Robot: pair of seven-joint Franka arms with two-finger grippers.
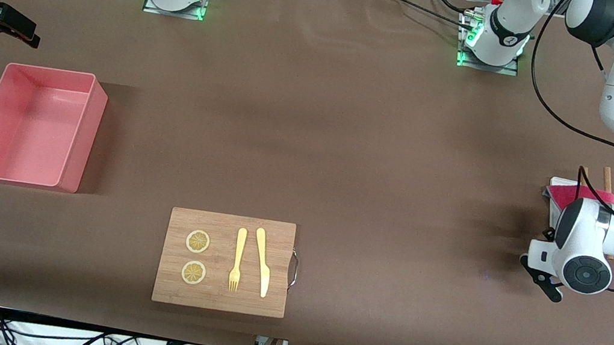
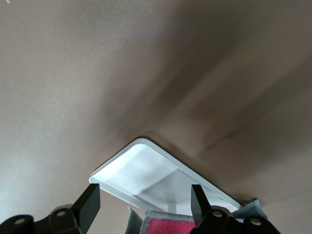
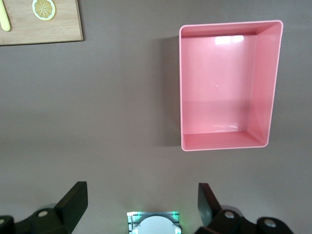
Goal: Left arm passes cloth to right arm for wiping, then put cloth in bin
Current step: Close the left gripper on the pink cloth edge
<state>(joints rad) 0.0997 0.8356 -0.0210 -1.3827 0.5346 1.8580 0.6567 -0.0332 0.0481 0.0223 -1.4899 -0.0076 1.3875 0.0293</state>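
Observation:
The magenta-pink cloth (image 1: 574, 195) lies on a small white tray (image 1: 554, 181) at the left arm's end of the table. My left gripper (image 1: 541, 278) hangs low over the tray's nearer side, mostly hidden under its white wrist. In the left wrist view the left gripper (image 2: 146, 190) is open and empty, with the cloth (image 2: 170, 226) and tray (image 2: 146, 170) between its fingers. My right gripper (image 1: 12, 25) is up in the air just past the bin's farther edge, at the right arm's end. It (image 3: 141, 186) is open and empty. The salmon-pink bin (image 1: 86, 133) is empty and also shows in the right wrist view (image 3: 219, 73).
A wooden cutting board (image 1: 215, 296) lies near the front camera at mid-table, with two lemon slices (image 1: 198, 241), a yellow fork (image 1: 237, 259) and a yellow knife (image 1: 263, 263). Its corner shows in the right wrist view (image 3: 48, 29). Two brown sticks (image 1: 607, 178) stand by the tray.

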